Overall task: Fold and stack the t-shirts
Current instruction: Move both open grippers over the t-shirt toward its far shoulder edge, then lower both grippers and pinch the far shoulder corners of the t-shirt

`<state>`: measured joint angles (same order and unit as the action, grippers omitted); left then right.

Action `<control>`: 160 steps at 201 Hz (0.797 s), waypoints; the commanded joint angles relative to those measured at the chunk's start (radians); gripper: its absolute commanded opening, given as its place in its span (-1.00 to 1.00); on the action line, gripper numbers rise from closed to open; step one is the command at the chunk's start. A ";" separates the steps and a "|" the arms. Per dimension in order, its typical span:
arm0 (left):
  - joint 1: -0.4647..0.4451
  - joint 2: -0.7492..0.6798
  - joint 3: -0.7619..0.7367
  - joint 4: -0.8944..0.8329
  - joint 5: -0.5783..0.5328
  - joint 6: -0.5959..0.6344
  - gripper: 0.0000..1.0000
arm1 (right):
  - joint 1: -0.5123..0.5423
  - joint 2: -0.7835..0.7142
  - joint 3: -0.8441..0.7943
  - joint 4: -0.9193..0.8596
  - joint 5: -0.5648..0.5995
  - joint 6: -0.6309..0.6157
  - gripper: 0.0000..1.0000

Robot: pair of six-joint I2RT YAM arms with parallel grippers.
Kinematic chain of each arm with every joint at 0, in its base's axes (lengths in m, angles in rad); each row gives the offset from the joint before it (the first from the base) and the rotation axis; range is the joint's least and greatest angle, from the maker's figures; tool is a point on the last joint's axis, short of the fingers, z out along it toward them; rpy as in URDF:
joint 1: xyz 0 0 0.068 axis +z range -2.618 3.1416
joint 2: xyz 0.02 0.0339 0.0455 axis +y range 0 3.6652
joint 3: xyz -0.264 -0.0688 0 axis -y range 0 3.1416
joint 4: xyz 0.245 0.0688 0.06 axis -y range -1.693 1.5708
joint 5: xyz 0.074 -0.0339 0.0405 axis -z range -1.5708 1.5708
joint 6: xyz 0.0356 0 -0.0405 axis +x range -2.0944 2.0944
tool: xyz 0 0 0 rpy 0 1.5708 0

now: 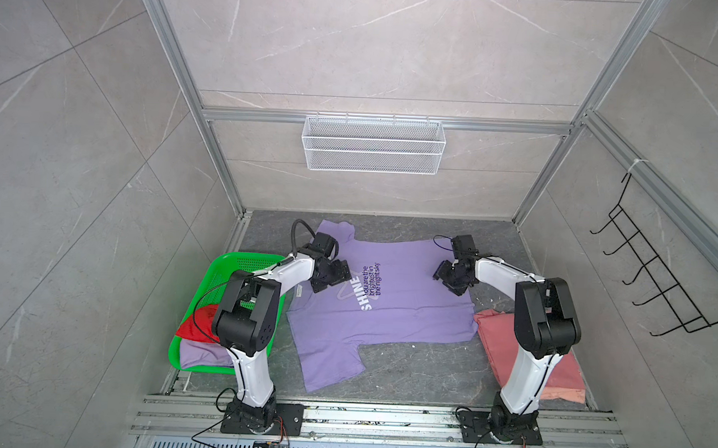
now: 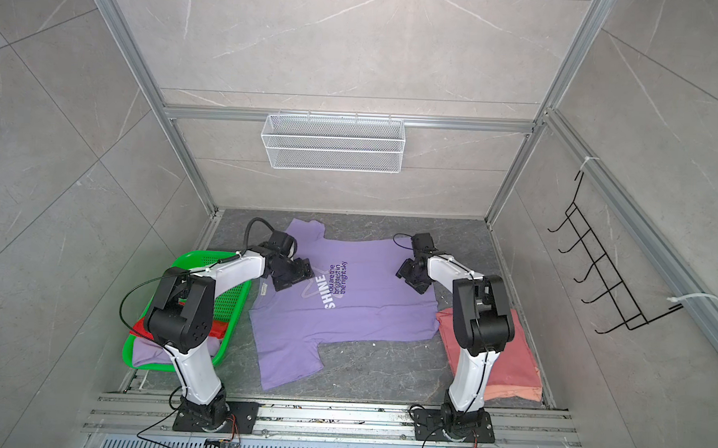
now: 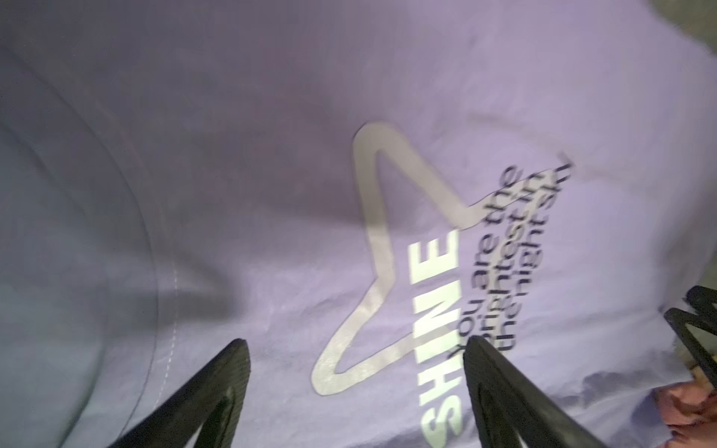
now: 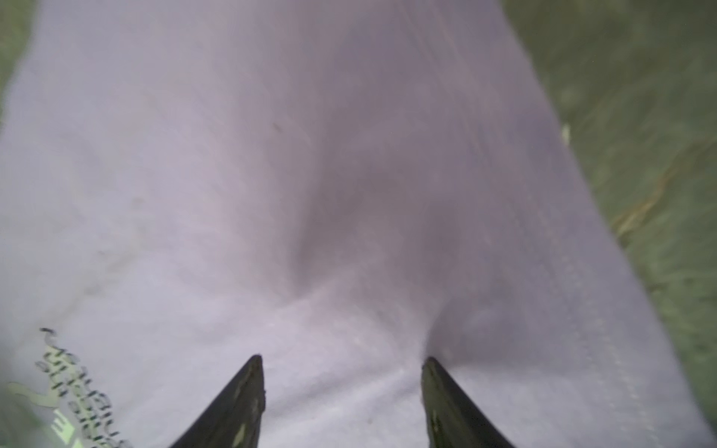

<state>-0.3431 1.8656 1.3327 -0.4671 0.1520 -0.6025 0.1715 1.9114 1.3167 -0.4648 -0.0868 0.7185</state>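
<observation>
The lavender shirt (image 1: 386,317) with the SHINE print lies spread flat on the counter (image 1: 405,368), with a folded salmon shirt (image 1: 498,335) just beside its right corner. The left end effector (image 3: 357,341) hovers wide open and empty over the print. The right end effector (image 4: 341,358), fingers apart and holding nothing, hangs over the hem end. A red shirt (image 1: 195,322) lies in the green basket (image 1: 222,265).

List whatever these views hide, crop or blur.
- Bright red cotton t-shirt in the green perforated plastic basket: mostly behind the left arm's black elbow, both top views.
- Plain lavender t-shirt by it: fold state hidden by the same arm.
- Folded salmon-pink t-shirt: middle covered by the right arm.
- Right wrist view: blurred; whether the right tool touches the lavender SHINE-print t-shirt is unclear.
</observation>
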 commanded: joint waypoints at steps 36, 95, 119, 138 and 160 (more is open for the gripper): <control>0.089 0.284 0.568 -0.172 -0.050 0.155 0.86 | -0.028 0.185 0.436 -0.048 0.084 -0.043 0.52; 0.165 0.609 0.994 -0.226 -0.109 0.158 0.68 | -0.077 0.366 0.666 -0.061 0.028 -0.021 0.51; 0.195 0.655 1.007 -0.149 -0.144 0.125 0.66 | -0.084 0.398 0.707 -0.096 0.013 -0.031 0.51; 0.202 0.683 1.007 -0.072 -0.174 0.113 0.66 | -0.085 0.404 0.708 -0.122 0.007 -0.034 0.51; 0.202 0.729 1.021 0.017 -0.187 0.094 0.66 | -0.087 0.402 0.702 -0.149 0.004 -0.042 0.50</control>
<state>-0.1410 2.5568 2.2959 -0.5835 0.0082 -0.4801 0.0822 2.3058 1.9858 -0.5488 -0.0696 0.6945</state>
